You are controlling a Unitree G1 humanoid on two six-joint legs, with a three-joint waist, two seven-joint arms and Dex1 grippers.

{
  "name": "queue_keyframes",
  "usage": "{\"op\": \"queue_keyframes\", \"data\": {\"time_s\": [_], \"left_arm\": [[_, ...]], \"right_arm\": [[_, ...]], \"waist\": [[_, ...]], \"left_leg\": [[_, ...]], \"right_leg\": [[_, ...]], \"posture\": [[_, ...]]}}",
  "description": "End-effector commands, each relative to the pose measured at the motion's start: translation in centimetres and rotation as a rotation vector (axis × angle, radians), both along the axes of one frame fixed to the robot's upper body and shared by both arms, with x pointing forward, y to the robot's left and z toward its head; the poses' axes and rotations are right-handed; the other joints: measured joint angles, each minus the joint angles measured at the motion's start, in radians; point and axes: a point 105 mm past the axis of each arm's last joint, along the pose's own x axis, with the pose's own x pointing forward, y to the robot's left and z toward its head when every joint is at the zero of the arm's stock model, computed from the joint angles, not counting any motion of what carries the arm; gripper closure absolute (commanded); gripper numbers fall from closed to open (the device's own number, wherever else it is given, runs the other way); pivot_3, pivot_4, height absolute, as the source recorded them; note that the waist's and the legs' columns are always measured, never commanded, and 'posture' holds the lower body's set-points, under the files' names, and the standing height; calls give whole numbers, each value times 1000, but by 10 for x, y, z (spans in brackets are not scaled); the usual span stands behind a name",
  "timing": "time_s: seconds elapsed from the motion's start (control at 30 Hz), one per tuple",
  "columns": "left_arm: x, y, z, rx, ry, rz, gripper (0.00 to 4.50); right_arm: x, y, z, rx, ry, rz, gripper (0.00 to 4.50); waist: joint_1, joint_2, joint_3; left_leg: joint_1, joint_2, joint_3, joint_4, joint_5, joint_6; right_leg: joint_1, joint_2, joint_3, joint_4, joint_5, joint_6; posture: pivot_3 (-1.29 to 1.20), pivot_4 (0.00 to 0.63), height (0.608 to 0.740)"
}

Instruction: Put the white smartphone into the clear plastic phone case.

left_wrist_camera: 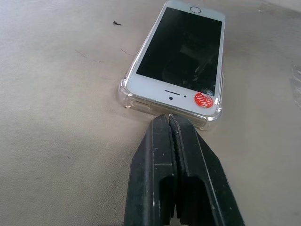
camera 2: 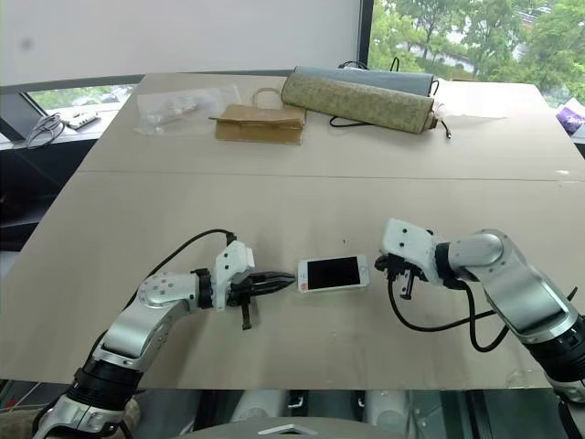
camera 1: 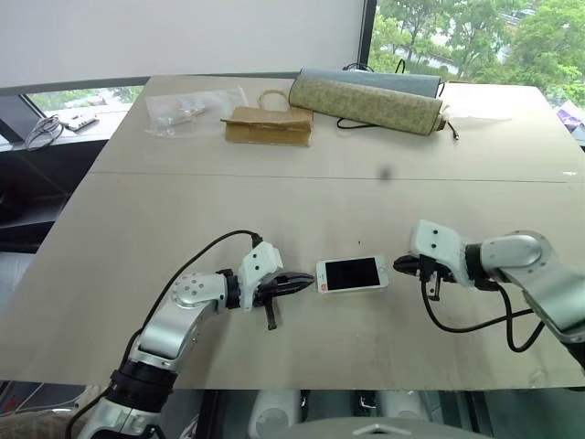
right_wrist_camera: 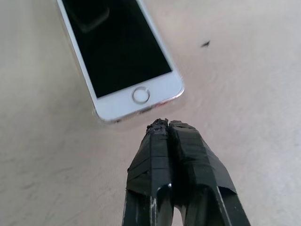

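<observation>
"WiFi" on the white smartphone's (left_wrist_camera: 181, 59) round red sticker (left_wrist_camera: 203, 100).

At the far end of the table (camera 1: 183, 201) lie a crinkled plastic bag (camera 1: 194, 109), a brown paper bag (camera 1: 269, 123) and two rolled mats (camera 1: 366, 101).

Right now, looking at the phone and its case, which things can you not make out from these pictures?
- Left wrist view: whether the shut left gripper touches the clear plastic phone case; the fingers hide the contact spot.
- Right wrist view: the case rim at the home-button end of the white smartphone is too faint to judge seating.
- Left eye view: items inside the crinkled plastic bag are too small.
</observation>
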Motion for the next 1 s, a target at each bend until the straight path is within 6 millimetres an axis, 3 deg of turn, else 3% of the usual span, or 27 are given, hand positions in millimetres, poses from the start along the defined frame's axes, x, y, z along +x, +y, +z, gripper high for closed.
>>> {"op": "queue_keyframes", "data": {"time_s": [0.03,0.7,1.0], "left_arm": [[-2,-6,1,8,-13,-26,4471],[-3,-9,-1,-1,-13,-28,4471],[5,-11,0,1,-27,-14,4471]], "right_arm": [[0,11,7,24,-32,44,4500],[-12,40,6,40,-42,156,4500],[3,38,6,26,-80,133,4500]], "waist": [[0,0,0],[-1,0,0],[-1,0,0]], "left_leg": [[0,0,0,0,0,0],[2,0,0,0,0,0],[10,0,3,0,0,0]], "right_leg": [[0,0,0,0,0,0],[0,0,0,4,0,0],[5,0,1,6,-4,0]], "posture": [[0,150,740],[0,150,740],[0,150,740]]}}
